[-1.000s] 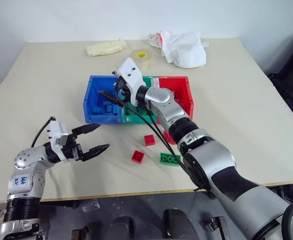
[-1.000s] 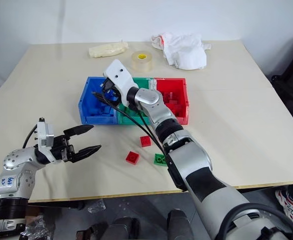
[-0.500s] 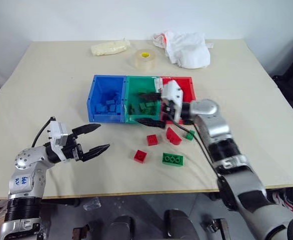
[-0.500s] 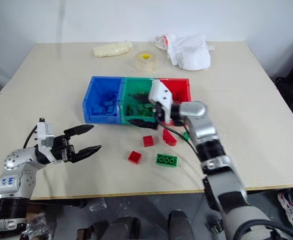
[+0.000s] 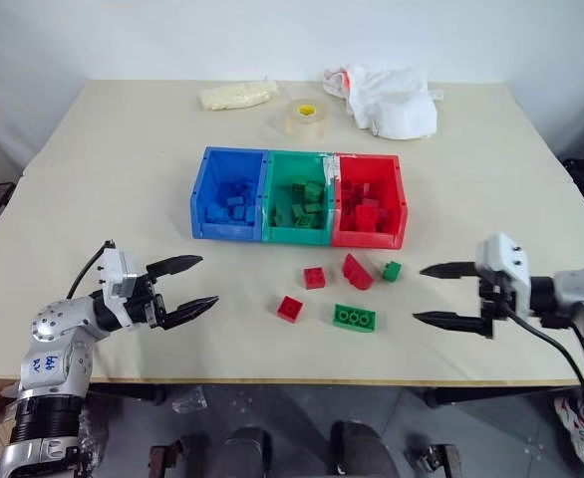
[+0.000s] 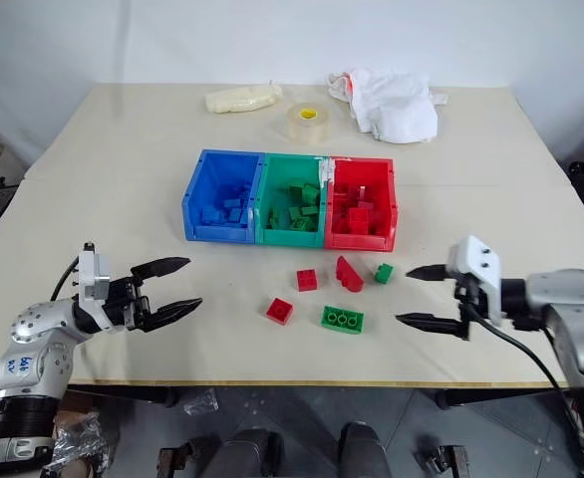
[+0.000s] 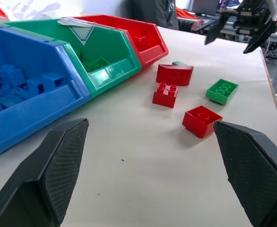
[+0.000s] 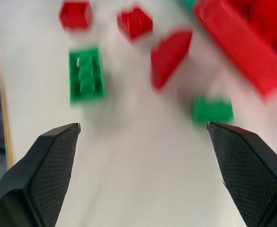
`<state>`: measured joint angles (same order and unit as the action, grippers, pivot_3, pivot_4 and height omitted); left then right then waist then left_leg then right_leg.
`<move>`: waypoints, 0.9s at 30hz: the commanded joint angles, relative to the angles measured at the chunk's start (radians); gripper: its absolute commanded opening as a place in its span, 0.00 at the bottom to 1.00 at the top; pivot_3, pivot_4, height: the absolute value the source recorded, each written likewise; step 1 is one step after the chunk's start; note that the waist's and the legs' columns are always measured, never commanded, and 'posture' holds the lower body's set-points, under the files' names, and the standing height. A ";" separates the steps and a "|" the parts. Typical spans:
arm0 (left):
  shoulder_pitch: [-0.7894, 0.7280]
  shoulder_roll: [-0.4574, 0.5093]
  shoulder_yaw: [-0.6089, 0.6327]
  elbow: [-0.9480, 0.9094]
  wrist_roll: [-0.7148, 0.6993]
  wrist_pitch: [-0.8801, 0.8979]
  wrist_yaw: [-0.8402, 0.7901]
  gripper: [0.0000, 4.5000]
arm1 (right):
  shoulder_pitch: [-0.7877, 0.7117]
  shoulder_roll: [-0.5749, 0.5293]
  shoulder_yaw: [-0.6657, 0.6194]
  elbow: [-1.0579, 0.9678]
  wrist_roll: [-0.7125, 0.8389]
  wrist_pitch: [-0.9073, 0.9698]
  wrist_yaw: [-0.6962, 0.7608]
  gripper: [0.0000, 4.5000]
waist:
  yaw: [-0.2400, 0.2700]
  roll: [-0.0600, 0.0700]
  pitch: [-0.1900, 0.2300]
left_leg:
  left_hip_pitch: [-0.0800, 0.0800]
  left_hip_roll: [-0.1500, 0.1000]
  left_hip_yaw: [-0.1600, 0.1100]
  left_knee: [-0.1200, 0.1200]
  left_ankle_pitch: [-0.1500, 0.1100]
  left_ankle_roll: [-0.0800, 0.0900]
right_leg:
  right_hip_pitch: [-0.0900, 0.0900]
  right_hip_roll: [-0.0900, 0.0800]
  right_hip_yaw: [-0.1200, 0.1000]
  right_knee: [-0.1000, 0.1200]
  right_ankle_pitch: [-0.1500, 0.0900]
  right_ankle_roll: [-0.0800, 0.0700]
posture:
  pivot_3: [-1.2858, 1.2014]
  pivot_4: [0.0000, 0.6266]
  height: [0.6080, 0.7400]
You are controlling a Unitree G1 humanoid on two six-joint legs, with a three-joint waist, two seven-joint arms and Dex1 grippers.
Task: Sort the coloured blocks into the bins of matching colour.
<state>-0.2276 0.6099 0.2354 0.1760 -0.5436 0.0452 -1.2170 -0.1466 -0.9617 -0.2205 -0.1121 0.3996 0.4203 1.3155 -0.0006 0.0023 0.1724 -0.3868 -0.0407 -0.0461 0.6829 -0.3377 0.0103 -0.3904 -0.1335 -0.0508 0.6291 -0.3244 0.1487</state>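
A pale table (image 5: 93,179) seen from above holds three joined open bins in a row at its middle: a blue bin (image 5: 228,169) on the robot's left, a green bin (image 5: 298,171) in the centre and a red bin (image 5: 370,176) on the right, each with several blocks of its own colour inside. Five blocks lie loose on the table in front of the bins, closer to the robot: a small red brick (image 5: 314,278) just below the green bin, a red wedge (image 5: 356,271) beside it, a small green brick (image 5: 391,271) near the red bin's front corner, a second small red brick (image 5: 290,309) nearer the table edge, and a long green brick (image 5: 354,318) to its right. The left gripper (image 5: 186,288) hangs over the table's left front area, well apart from the blocks, its two black fingers spread wide with nothing between them. The right gripper (image 5: 434,295) hangs at the table's right front area, pointing toward the loose blocks, near the small green brick but not touching it; its fingers are also spread wide and hold nothing. At the far side of the table lie a roll of clear tape (image 5: 306,118), a crumpled white cloth (image 5: 394,98) and a pale yellowish bag (image 5: 236,96).
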 commanded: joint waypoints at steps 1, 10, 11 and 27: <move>-0.011 0.011 0.014 0.003 -0.009 -0.013 -0.018 1.00 | 0.038 -0.031 -0.053 -0.048 0.024 -0.008 -0.002 1.00 | -0.001 0.000 0.000 | 0.000 0.000 0.001 0.000 0.000 0.000 | 0.000 0.000 0.000 -0.001 0.000 0.000 | 0.52 0.24 1.00; -0.034 0.015 0.014 0.012 -0.006 -0.013 -0.025 1.00 | -0.051 0.010 0.090 -0.126 0.028 0.034 -0.048 1.00 | -0.001 0.000 0.000 | 0.000 0.001 0.001 0.000 0.000 0.000 | 0.000 0.000 0.000 -0.001 0.000 0.000 | 0.52 0.24 1.00; -0.032 0.015 0.015 0.007 -0.007 -0.012 -0.024 1.00 | -0.069 0.020 0.126 -0.137 0.020 0.041 -0.054 1.00 | -0.001 0.000 0.000 | 0.000 0.001 0.001 0.000 0.000 0.000 | 0.000 0.000 0.000 -0.001 0.000 0.000 | 0.52 0.24 1.00; 0.048 0.018 0.023 -0.097 -0.013 -0.005 -0.002 1.00 | -0.292 0.203 0.466 0.032 -0.169 0.002 -0.102 0.72 | -0.002 0.000 0.000 | 0.000 0.000 -0.001 0.000 0.000 0.000 | 0.000 0.000 0.000 -0.001 0.000 0.000 | 0.52 0.24 1.00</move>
<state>-0.1902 0.6137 0.2351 0.1157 -0.5434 0.0433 -1.2232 -0.4320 -0.7646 0.2399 -0.0755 0.2334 0.4325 1.2163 -0.0028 0.0024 0.1724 -0.3868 -0.0402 -0.0467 0.6831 -0.3375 0.0103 -0.3911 -0.1330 -0.0511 0.6284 -0.3241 0.1492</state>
